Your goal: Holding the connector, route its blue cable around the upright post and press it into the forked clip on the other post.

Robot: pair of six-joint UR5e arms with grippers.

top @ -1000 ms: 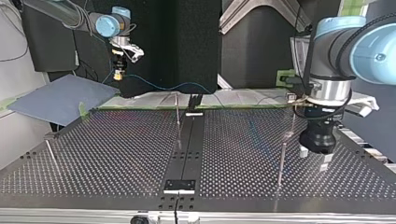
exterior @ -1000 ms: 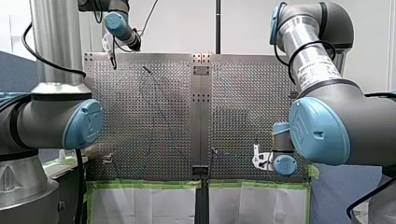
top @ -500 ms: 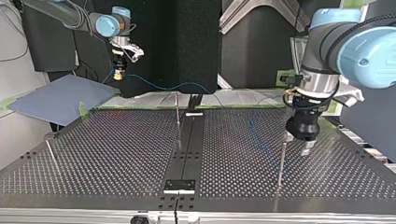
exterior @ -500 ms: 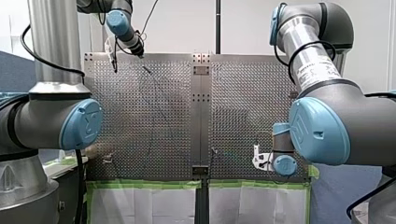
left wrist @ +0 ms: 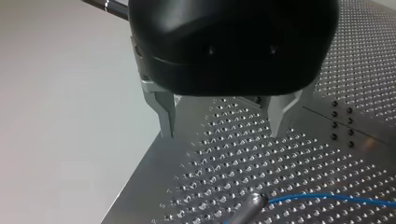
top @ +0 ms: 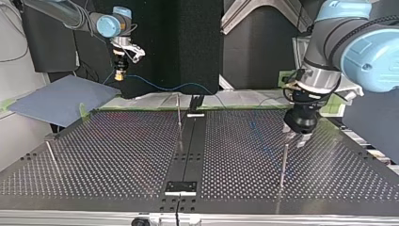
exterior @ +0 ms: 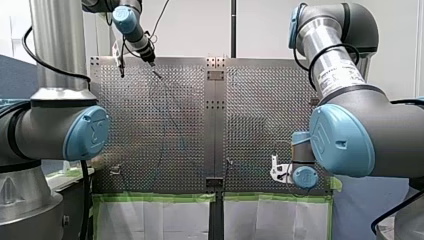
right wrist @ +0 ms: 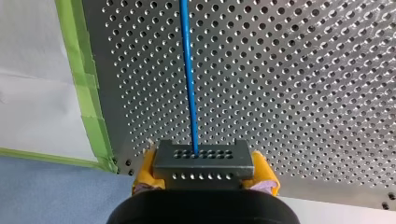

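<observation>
Shift: left hand (left wrist: 221, 134) slid inward along worktop's (exterior: 260, 110) far edge (front view), stopping near post (left wrist: 250, 205).
Its fingers (left wrist: 166, 116) were apart, empty; right hand (right wrist: 205, 179) was clamped on connector (right wrist: 204, 161) at taped near corner; blue cable (right wrist: 188, 70) reached post, clip probably next.

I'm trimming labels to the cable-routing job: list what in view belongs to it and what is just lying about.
Job: connector, in my right arm's jaws; its blue cable; post at the top view's right; middle post.
Lying about: blue-grey sheet at the top view's left; green edge tape.
</observation>
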